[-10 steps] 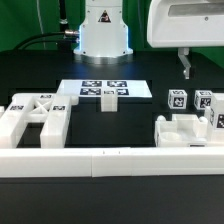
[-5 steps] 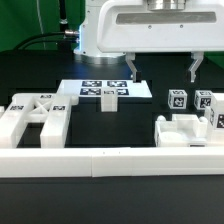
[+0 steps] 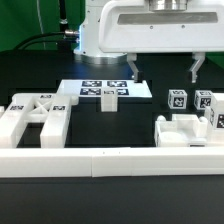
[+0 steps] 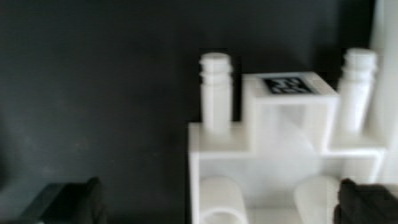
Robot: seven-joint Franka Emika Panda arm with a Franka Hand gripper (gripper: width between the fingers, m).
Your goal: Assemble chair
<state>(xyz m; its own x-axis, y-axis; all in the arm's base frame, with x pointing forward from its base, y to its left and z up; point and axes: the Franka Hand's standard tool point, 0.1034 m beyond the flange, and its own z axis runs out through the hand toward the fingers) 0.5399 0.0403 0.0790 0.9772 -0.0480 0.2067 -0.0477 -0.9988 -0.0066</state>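
- At the exterior view's left, a wide white chair panel [image 3: 35, 118] lies on the black tabletop [image 3: 40, 80], just behind the long border rail [image 3: 110, 160];
- in the middle, the marker board [image 3: 90, 84] lies flat;
- right of it, the claw [image 3: 164, 70] hangs released above the tabletop, jaws wide, grasping nothing;
- at the right, small tagged blocks [image 3: 177, 99] stand behind a pegged chair part [image 3: 185, 130]; the wrist view shows a pegged, tagged part [image 4: 267, 140] beneath the spread fingers [image 4: 71, 200].
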